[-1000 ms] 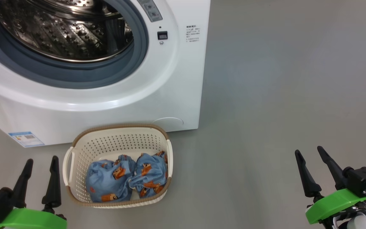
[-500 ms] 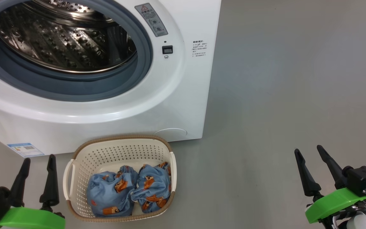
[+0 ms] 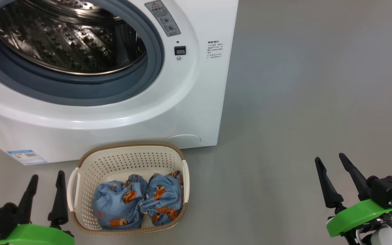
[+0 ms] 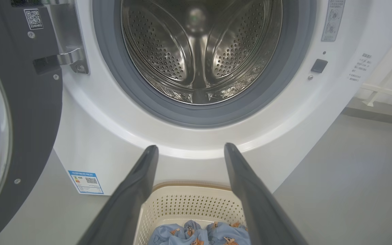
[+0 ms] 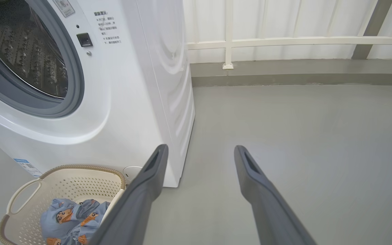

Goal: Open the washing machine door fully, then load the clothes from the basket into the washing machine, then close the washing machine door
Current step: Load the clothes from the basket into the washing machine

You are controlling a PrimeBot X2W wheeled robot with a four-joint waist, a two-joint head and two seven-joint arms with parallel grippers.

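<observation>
I count one washer (image 3: 114, 122), with one door (image 4: 29, 112) and one blue label (image 3: 26, 157). One basket (image 3: 128, 161) sits just right of the left pincer (image 3: 47, 175), with two handles (image 3: 70, 185). Two bundles are in it: the near bundle (image 3: 117, 206) beside that pincer, and the far bundle (image 3: 165, 200) toward the right pincer (image 3: 329, 157). That makes two pincers, each with two fingers (image 3: 59, 197).
</observation>
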